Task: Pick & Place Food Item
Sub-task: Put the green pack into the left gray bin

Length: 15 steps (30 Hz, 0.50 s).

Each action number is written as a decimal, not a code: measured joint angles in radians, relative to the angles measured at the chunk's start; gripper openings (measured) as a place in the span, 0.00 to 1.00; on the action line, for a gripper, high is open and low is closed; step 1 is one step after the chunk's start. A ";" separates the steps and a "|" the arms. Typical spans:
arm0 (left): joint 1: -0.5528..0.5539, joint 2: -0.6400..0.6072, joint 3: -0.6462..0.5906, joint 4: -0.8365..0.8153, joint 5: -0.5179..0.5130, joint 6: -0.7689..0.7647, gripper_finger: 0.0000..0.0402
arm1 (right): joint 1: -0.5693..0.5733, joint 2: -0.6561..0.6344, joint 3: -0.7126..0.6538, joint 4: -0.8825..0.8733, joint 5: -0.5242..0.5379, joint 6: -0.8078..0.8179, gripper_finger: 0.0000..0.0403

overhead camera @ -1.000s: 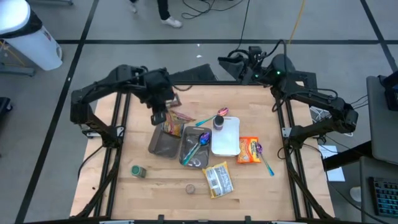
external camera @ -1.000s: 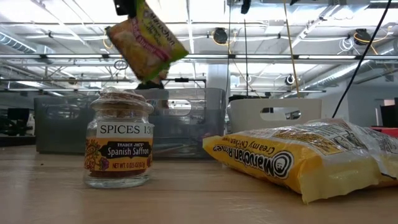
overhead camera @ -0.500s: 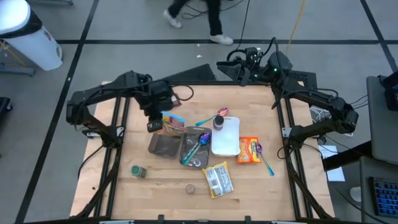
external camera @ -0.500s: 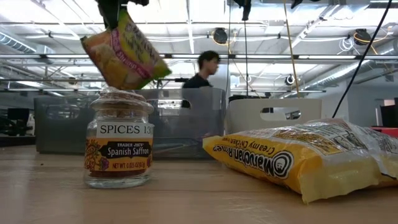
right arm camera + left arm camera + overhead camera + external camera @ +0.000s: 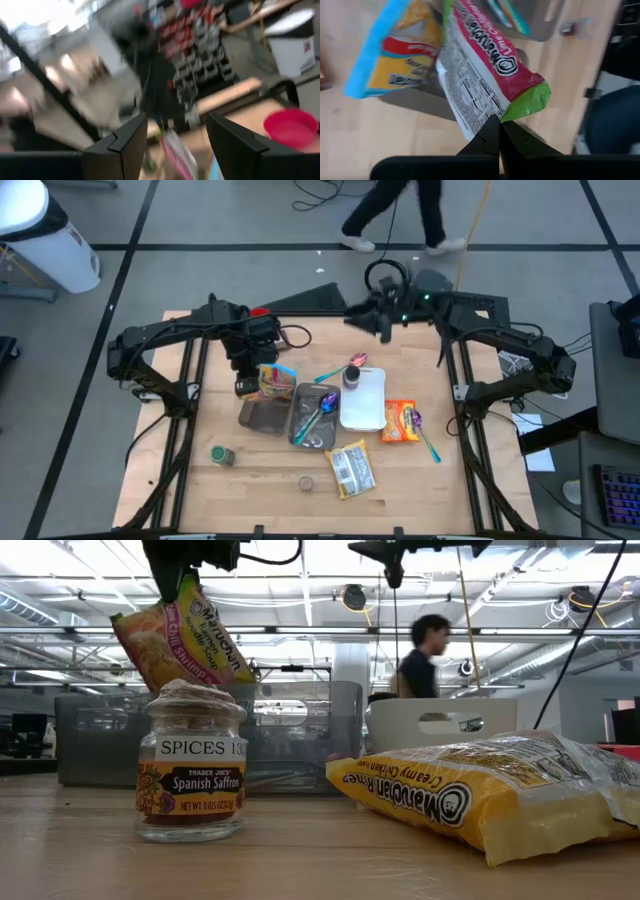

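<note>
A ramen packet with a pink face and green end hangs from my shut left gripper, over the table's far left. It is above a blue-edged yellow packet and the grey trays. In the low view the packet hangs tilted under the gripper, behind the spice jar. My right gripper stands open with nothing between its fingers, high over the table's far edge. My left gripper pinches the ramen packet's green end, near a corner, between its two shut fingers. The fingers come from above, pointing steeply down. The packet hangs tilted below them, lifted clear of the table and trays.
Mid-table stand a white container, a dark bottle and spoons in a tray. An orange packet, a yellow ramen packet and a spice jar lie nearer. A person walks behind the table.
My left gripper has come down and shifted toward the table's near edge, tipping more steeply; the packet has swung and sunk with it, still clear of the table. My right gripper has turned toward level and sunk a little over the far edge.
</note>
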 joint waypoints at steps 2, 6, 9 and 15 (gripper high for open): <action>0.000 0.000 0.006 0.000 0.037 -0.012 0.00 | 0.045 0.001 0.000 -0.074 0.001 -0.100 0.49; 0.000 0.000 0.034 -0.001 0.098 -0.047 0.00 | 0.165 0.030 0.000 -0.083 0.007 -0.249 0.49; 0.000 0.000 0.067 0.000 0.114 -0.076 0.00 | 0.247 0.057 0.000 -0.043 0.061 -0.302 0.49; -0.003 0.017 0.194 -0.003 0.075 -0.103 0.00 | 0.332 0.142 0.000 0.052 0.138 -0.294 0.49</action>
